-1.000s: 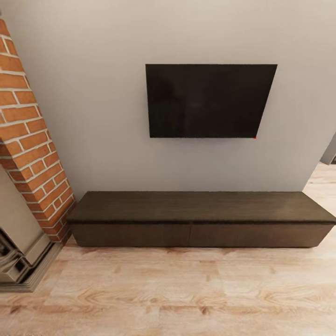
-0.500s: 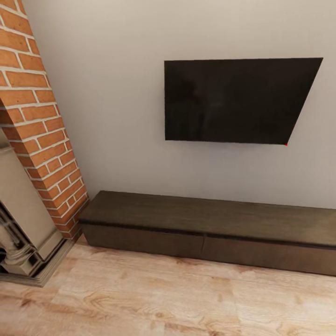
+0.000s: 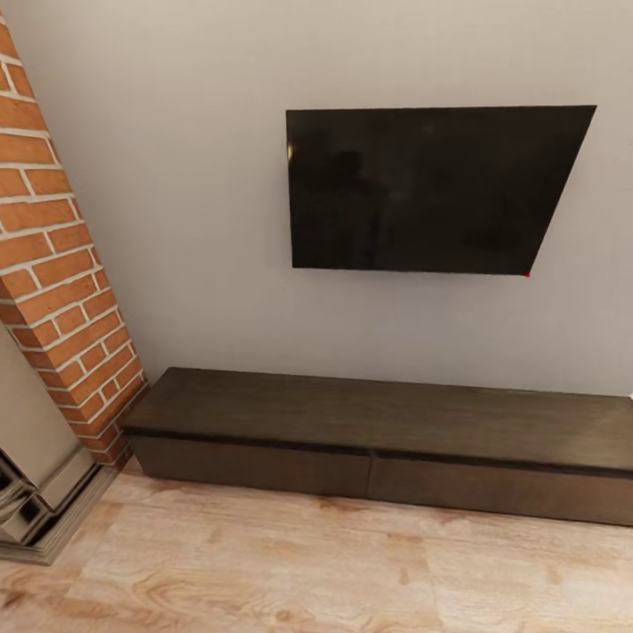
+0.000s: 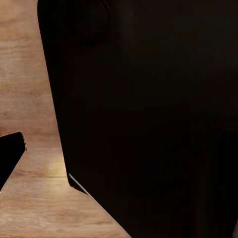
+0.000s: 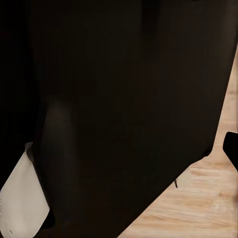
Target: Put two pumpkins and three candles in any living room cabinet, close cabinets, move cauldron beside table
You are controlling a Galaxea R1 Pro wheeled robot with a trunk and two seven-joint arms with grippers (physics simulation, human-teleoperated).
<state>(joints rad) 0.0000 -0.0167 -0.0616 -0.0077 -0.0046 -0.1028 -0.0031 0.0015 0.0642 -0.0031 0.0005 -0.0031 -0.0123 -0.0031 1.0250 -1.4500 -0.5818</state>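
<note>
Head view: I had the cabinet [image 3: 378,440] across the lower half of the frame, long axis running left to right, slightly tilted down toward the right edge. Both drawer fronts sat flush, so I judged it closed. TV [image 3: 431,189] on the wall above it, brick fireplace [image 3: 53,290] at the left edge, wood floor [image 3: 290,563] along the bottom. No arms in frame. No pumpkins, candles, cauldron or coffee table here, so I couldn't say which way they lay from either arm, or which arm was nearer. The cabinet lay straight ahead of the base, a stretch of floor between us.

Left wrist view: a big dark body close to the lens, pale floor boards [image 4: 25,74] down the left side, a small black tip at the left edge. I couldn't tell how far open the left fingers were, or whether they held anything.

Right wrist view: again a dark mass up close, floor [image 5: 208,203] at the lower right, a white patch at the lower left. Right fingers' opening: couldn't tell either.
</note>
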